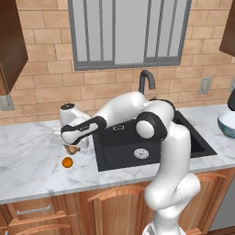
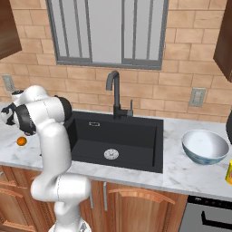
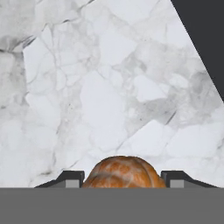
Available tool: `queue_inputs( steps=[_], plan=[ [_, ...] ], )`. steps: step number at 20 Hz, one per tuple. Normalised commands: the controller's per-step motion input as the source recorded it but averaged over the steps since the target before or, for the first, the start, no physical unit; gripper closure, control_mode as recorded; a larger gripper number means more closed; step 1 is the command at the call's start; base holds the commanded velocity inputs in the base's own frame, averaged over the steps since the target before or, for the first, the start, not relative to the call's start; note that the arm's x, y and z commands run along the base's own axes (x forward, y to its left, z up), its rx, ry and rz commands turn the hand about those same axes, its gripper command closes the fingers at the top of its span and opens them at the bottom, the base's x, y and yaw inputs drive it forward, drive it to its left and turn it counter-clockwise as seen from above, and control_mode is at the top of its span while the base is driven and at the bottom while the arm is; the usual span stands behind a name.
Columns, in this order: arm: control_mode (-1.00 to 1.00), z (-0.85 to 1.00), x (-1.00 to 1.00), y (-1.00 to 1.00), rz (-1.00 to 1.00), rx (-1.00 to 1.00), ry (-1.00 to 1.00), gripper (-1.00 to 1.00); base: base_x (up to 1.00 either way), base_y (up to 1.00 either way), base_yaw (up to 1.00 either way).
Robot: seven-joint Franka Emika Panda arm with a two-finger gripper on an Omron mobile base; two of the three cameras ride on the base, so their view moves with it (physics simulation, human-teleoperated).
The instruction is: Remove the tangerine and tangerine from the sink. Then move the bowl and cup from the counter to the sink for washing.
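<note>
Two dark fingertips (image 3: 70, 178) of the claw (image 3: 124, 178) stand on either side of the duller tan-orange tangerine (image 3: 124, 171), clamped on it, with the fruit sitting between them in the hand view. In the left base view the claw (image 1: 71, 148) hangs low over the worktop (image 1: 32, 156) just left of the sink (image 1: 119, 151), and the dull tangerine (image 1: 71, 149) shows as a small brownish ball under the hand. Whether the fruit touches the marble I cannot tell.

Just nearer than the claw, on the same stretch of marble, lies the bright orange tangerine (image 1: 67, 162), apart from the held one. From the right base view it (image 2: 21, 141) peeks out at the left edge beside the arm.

To the right, the black sink (image 2: 136, 136) holds its round silver drain (image 2: 111, 154) and has the dark curved faucet (image 2: 114, 93) behind it. Farther right on the worktop (image 2: 181, 172) stands the white bowl (image 2: 205, 146), upright, well apart from the basin's rim. At the far right edge a sliver of the yellow cup (image 2: 229, 173) shows, near the bowl.
</note>
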Motion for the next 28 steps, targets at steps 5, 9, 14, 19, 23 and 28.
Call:
queue_inputs(
  steps=[5,9,14,19,23,28],
  plan=[
    [-1.0,-0.22,0.11,0.04,-0.04,-0.04,0.06,1.0,0.0,0.0,0.0],
    [-1.0,-0.19,0.12,0.03,-0.03,-0.04,0.07,1.0,0.0,0.0,0.0],
    [-1.0,-0.22,0.11,0.05,-0.02,-0.03,0.07,1.0,0.0,0.0,0.0],
    [-1.0,-0.22,0.11,0.07,-0.03,-0.04,0.07,1.0,0.0,0.0,0.0],
    [-1.0,-0.21,0.08,0.07,-0.03,-0.04,0.04,1.0,0.0,0.0,0.0],
    [-1.0,-0.2,0.07,0.05,-0.03,-0.04,0.03,-1.0,0.0,0.0,0.0]
  ],
)
